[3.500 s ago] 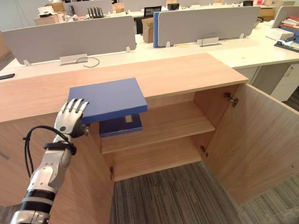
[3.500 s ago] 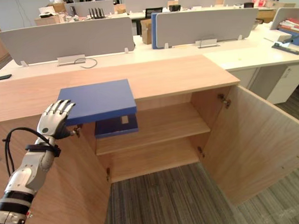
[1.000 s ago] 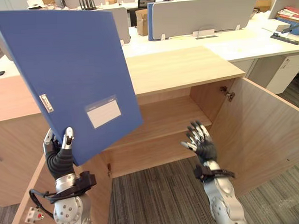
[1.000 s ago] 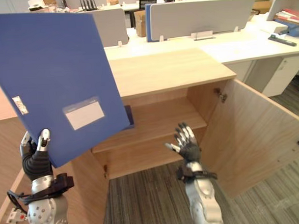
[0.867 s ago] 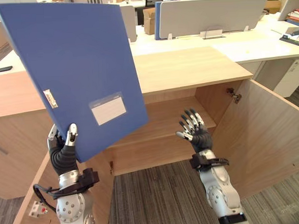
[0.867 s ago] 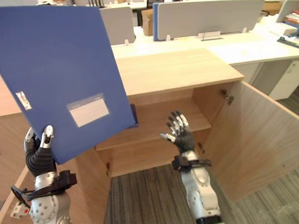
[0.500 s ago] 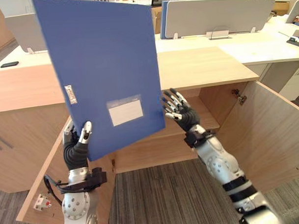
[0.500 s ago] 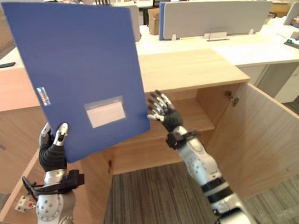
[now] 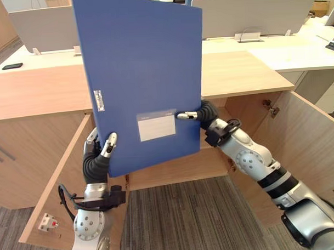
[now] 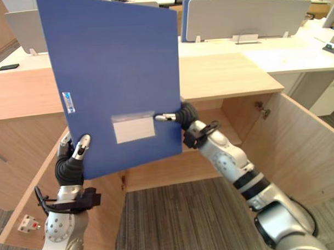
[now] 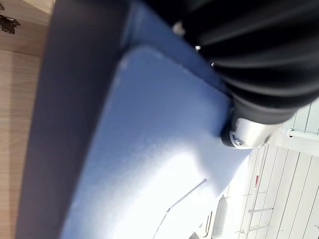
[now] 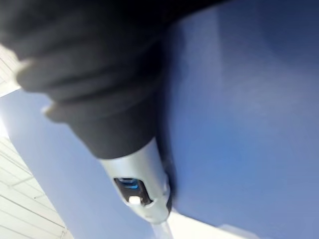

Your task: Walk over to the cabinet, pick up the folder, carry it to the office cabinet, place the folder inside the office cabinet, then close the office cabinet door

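The left hand is being used to hold the blue folder (image 9: 143, 76) upright in the air in front of the cabinet (image 9: 239, 73); its broad face is being turned toward the head camera, and much of the cabinet's opening is being hidden behind it; the folder is being carried outside the cabinet and is not yet placed on a shelf.

The left hand (image 9: 97, 160) is being closed on the folder's lower left corner, with its thumb being pressed against the front face and its fingers being wrapped behind the cover; the right hand (image 9: 204, 111) is being held open around the folder's right edge, in its lower half, with its thumb being laid across the front and its tip touching the edge of the white label (image 9: 156, 127); its fingers are being hidden behind the cover.

A small sticker (image 9: 98, 100) is being shown near the folder's left edge, above the label; both cabinet doors are standing open, the left door (image 9: 56, 183) beside the left arm and the right door (image 9: 316, 147) beyond the right arm.

Behind the cabinet, pale desks with grey dividers (image 9: 251, 15) are being seen; a dark phone (image 9: 12, 66) is lying on the desk at far left; striped grey carpet (image 9: 186, 217) is being seen below.
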